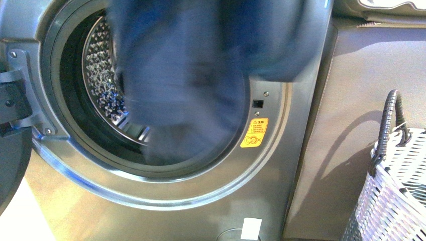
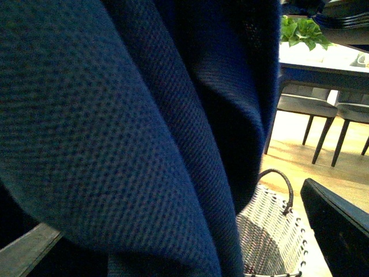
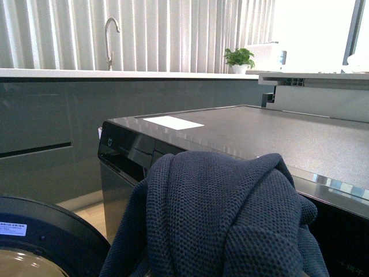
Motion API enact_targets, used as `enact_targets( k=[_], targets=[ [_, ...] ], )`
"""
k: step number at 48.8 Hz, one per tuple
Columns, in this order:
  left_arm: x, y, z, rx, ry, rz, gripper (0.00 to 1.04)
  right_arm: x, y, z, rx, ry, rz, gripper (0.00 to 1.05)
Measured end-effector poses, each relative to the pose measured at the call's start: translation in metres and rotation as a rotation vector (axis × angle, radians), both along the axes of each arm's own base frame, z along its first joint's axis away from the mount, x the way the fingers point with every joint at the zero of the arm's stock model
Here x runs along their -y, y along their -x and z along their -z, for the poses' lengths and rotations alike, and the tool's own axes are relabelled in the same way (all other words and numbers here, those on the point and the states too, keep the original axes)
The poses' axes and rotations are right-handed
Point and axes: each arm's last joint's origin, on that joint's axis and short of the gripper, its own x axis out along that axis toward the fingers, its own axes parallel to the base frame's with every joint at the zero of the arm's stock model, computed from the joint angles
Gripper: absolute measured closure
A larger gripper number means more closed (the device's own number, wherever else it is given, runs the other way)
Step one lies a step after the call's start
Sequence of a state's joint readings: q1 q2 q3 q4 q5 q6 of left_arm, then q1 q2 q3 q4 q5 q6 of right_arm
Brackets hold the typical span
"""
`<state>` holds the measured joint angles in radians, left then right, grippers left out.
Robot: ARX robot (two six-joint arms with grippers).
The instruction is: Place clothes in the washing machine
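Holding: my left gripper's fingers show on either side of the cloth, but the right one's are buried under it, so I cannot tell whether those pinch it or lie spread.
Clothes: the navy clothes (image 1: 186,75) hang blurred across the upper right of the round doorway, lifted high, probably so the trailing end clears the rim.
Washing machine: the washing machine (image 1: 281,201) stands open, with its steel drum (image 1: 100,75) visible at left.
Basket: the white woven basket (image 1: 397,196) sits low at right, well apart.

**Matt knit against shiny metal**

The clothes (image 1: 191,75) are navy knitted cloth, matt, with a coarse waffle-like weave. The washing machine (image 1: 281,165) has a smooth grey shell with a satin metallic sheen. Its drum (image 1: 100,75) is glossy perforated steel. The basket (image 1: 397,201) is woven from white strips.
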<state>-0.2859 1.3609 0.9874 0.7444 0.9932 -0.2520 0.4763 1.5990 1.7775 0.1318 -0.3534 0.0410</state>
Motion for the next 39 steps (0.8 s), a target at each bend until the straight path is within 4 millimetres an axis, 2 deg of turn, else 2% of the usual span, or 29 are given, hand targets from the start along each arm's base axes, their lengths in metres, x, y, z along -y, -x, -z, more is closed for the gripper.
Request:
enact_targets(
  k=[15, 30, 39],
  targets=[
    [0.027, -0.001, -0.006, 0.046, 0.065, -0.030, 0.06, 0.000, 0.000, 0.000, 0.000, 0.000, 0.001, 0.98],
    [0.046, -0.041, -0.010, 0.010, 0.181, -0.339, 0.06, 0.000, 0.000, 0.000, 0.000, -0.001, 0.005, 0.98],
    [0.052, -0.055, -0.010, -0.005, 0.240, -0.466, 0.06, 0.000, 0.000, 0.000, 0.000, -0.002, 0.008, 0.98]
  ],
)
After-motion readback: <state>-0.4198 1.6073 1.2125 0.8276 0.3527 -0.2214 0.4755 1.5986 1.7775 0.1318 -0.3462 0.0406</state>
